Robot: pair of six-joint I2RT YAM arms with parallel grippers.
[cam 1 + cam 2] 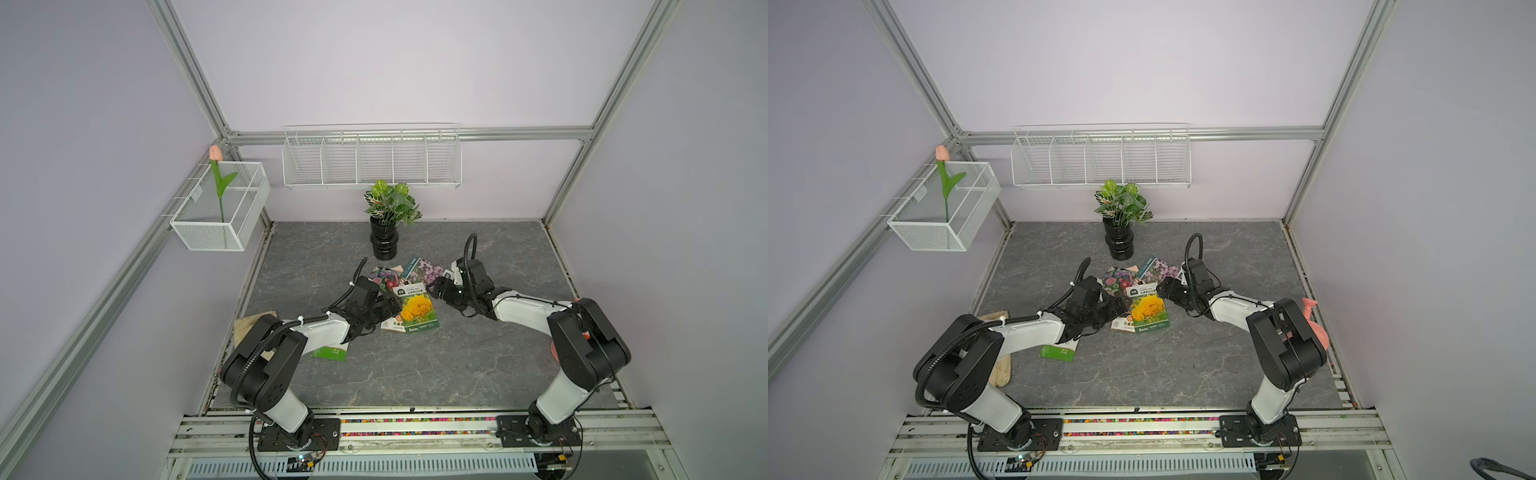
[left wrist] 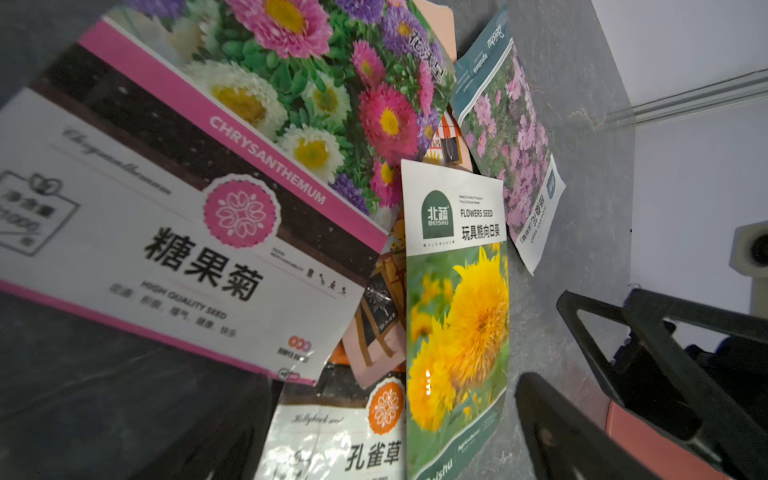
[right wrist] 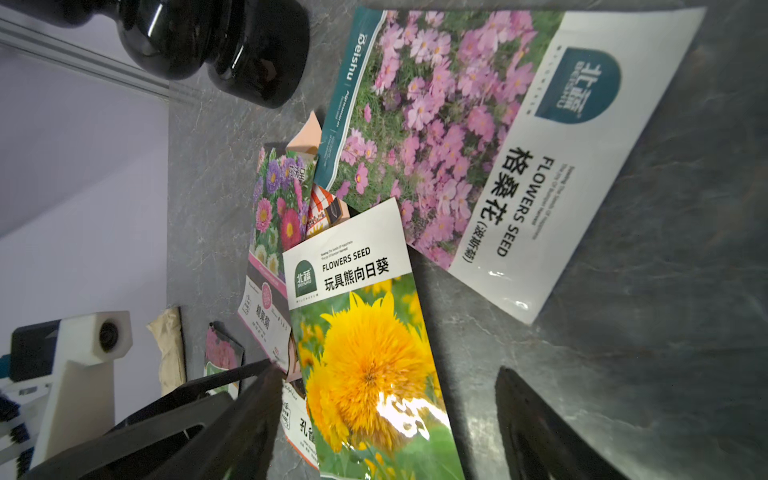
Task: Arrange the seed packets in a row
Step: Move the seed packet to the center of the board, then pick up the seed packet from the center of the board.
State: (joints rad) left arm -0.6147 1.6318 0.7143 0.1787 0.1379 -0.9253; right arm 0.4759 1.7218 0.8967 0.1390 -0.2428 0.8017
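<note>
- Grey stone-look tabletop carries most items.
- Seed packets: glossy, flat, flower-printed. Five overlap in a heap between the left gripper and right gripper, yellow packet uppermost.
- Green packet lies apart, left of the left gripper, under its arm.
- Both grippers spread, empty, flanking the heap, presumably to separate it.

Yellow packet lies topmost — left end effector, right end effector flanking it.

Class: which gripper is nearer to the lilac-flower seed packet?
Right. The right gripper is beside the lilac packet; the left gripper lies beyond the yellow packet.
</note>
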